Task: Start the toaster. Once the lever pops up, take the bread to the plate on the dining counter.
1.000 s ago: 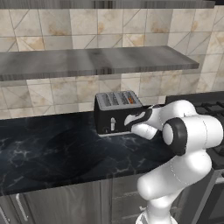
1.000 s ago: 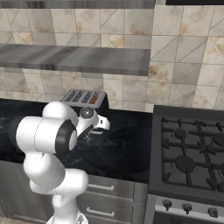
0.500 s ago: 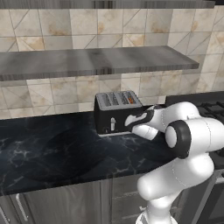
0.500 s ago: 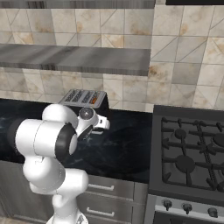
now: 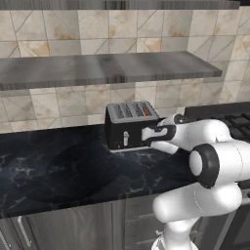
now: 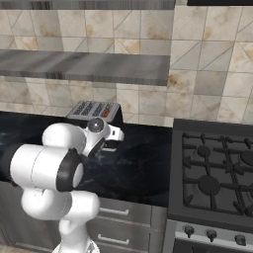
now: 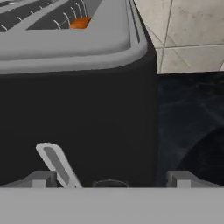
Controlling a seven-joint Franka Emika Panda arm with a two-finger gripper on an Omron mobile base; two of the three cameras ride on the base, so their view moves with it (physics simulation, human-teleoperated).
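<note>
Gripper (image 7: 109, 179) first: I see its two light grey tips at the bottom of the hand view, set wide apart with nothing held between them. It sits right up against the front of the toaster (image 7: 78, 109).

Going left to right in the hand view, I see a small silvery lever (image 7: 57, 164) sticking out low on the black front, just beside the left tip. Up above is the grey metal top with its slots, and a bit of orange-brown bread (image 7: 80, 22) peeks out of one slot. To the right of the toaster I see the black marble worktop (image 7: 192, 122) and the tan tiled wall (image 7: 188, 26) behind it.

In the left base view, I see the worktop (image 5: 53, 166) on the left, then the toaster (image 5: 128, 128) standing on it near the wall, under a long grey shelf (image 5: 102, 68). The bread (image 5: 145, 112) shows as an orange spot in a right-hand slot. The gripper (image 5: 157, 135) reaches in from the right and meets the toaster's front.

In the right base view, I see the white arm (image 6: 54, 168) on the left, the toaster (image 6: 95, 110) behind it, the gripper (image 6: 109, 144) just below the toaster, and a black stove (image 6: 217, 173) on the right.
</note>
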